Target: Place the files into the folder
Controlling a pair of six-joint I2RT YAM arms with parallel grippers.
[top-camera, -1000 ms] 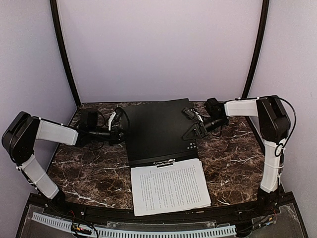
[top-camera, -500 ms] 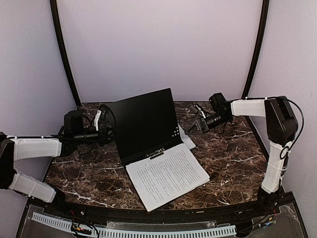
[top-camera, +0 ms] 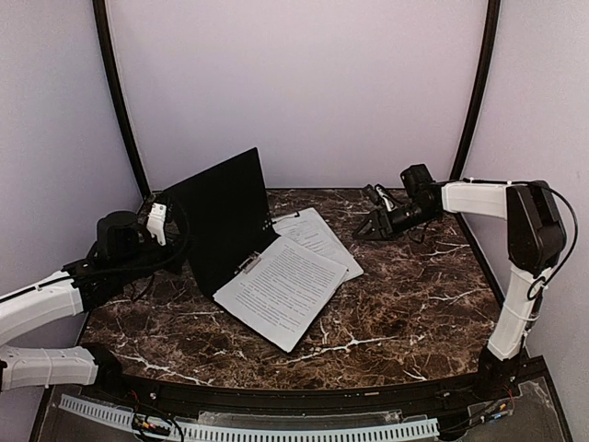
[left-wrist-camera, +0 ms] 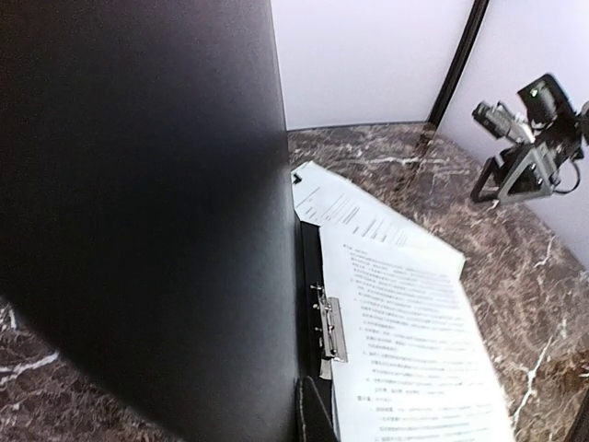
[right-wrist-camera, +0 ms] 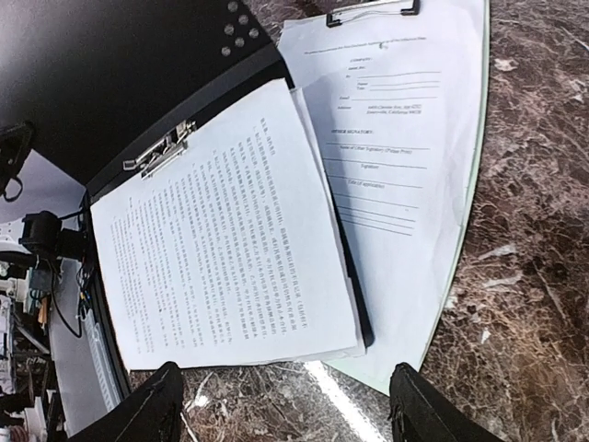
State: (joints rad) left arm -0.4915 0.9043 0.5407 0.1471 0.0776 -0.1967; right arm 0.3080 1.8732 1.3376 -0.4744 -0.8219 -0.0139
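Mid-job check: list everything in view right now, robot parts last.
Flat document folder: one, black inside showing, centre-left, cover raised.
White sheet of dense black text: one, white, on the folder's lower half.
White sheet with short text blocks: one, white, on the clipboard.
Pale green clipboard: one, pale green, right of folder, partly under it.
Dark marble-patterned table: one, under everything.
Left gripper: one, shut on folder cover's edge.
Right gripper: one, open, empty, rear right.

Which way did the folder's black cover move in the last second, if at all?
Yes. The folder cover swung up and leftward, toward the left corner post, held by the left gripper.
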